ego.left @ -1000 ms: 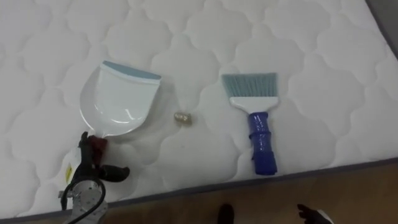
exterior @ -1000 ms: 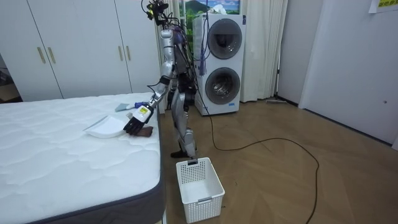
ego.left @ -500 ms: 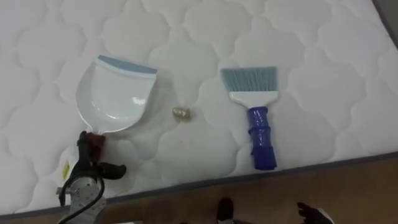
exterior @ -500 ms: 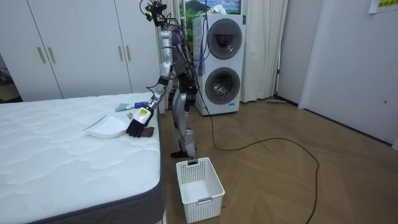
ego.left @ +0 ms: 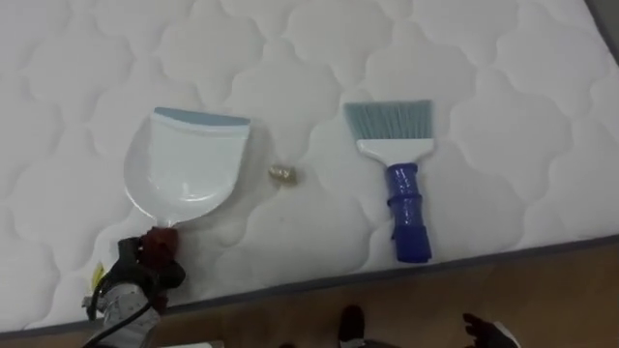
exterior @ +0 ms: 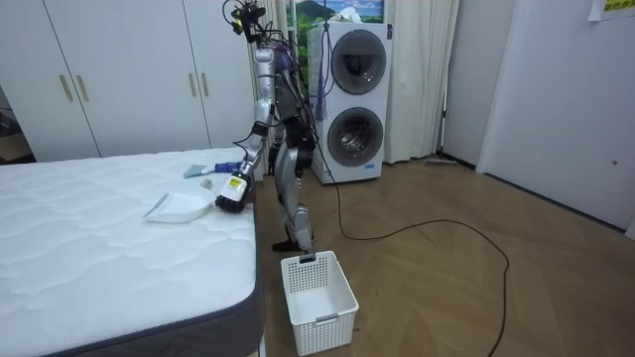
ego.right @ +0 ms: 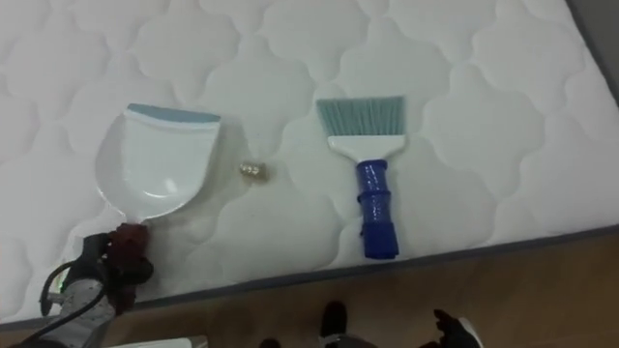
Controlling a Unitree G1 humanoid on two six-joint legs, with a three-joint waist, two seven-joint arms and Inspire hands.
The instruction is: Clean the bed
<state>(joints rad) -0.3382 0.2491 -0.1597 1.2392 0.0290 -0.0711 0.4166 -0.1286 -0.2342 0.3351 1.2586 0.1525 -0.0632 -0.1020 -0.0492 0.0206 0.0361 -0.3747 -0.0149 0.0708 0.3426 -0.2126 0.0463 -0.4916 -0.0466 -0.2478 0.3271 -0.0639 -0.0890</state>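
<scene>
Down at the near edge of the white quilted mattress, the robot's left hand is clenched around the dark red handle of the dustpan, its fingers wrapped over the grip. The dustpan is white with a pale blue lip, and it lies on the bed with the lip pointing away from the robot and the handle pointing back toward the mattress edge. Just beside the pan's right side, apart from it, sits 1 small brownish scrap on the quilting. Further to the right lies a hand brush, with teal bristles fanned toward the far side and a blue handle pointing toward the robot; no hand touches it. At the lower right edge of the eye view the right hand shows in part, and I cannot tell its state. In the room view the robot stands upright against the side of the bed, left arm reaching down to the pan, with a white plastic basket on the wooden floor beside its feet and 2 stacked washing machines beyond it.
</scene>
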